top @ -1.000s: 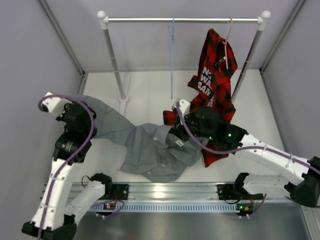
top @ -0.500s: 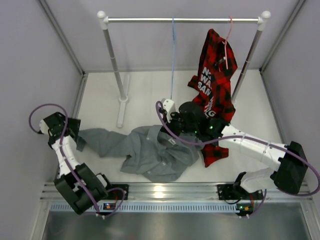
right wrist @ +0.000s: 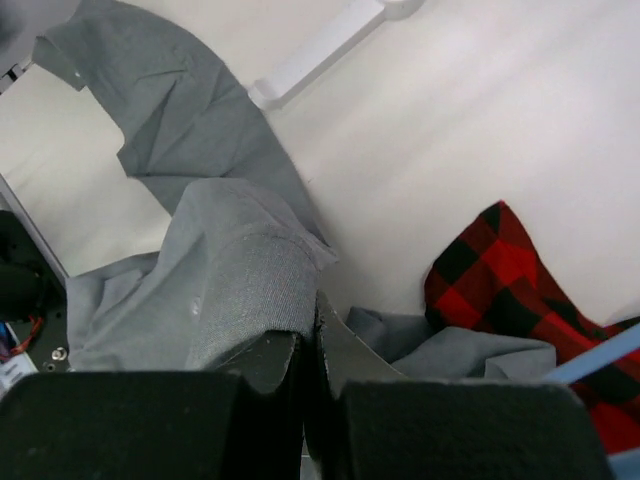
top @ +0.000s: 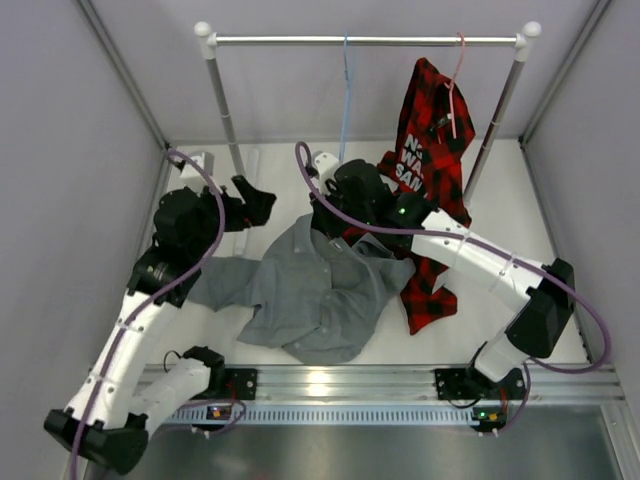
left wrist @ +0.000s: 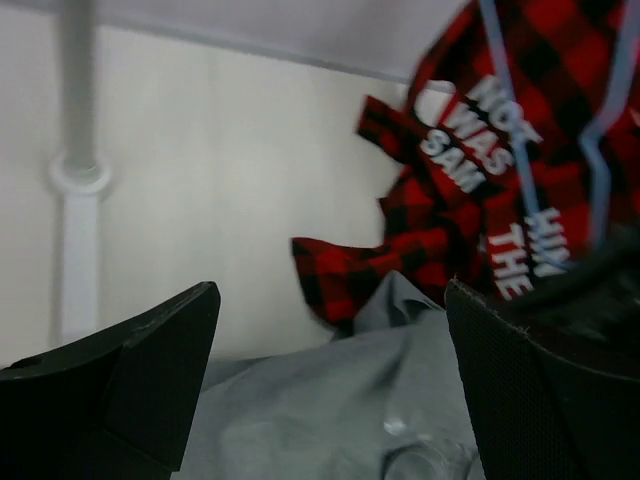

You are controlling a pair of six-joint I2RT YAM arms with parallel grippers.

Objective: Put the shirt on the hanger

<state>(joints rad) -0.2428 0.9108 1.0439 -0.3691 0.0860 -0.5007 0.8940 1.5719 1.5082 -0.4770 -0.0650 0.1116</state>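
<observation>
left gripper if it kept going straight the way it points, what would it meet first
Probably the grey shirt, its raised fold low ahead of the left gripper; the plaid shirt is behind it, depth unclear.

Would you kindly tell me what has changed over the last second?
The left gripper released the sleeve of the shirt, opened and swung inward, toward the back. The right gripper, shut on the shirt, pulled it toward the hanger. The hanger and plaid shirt stayed on the rail.
</observation>
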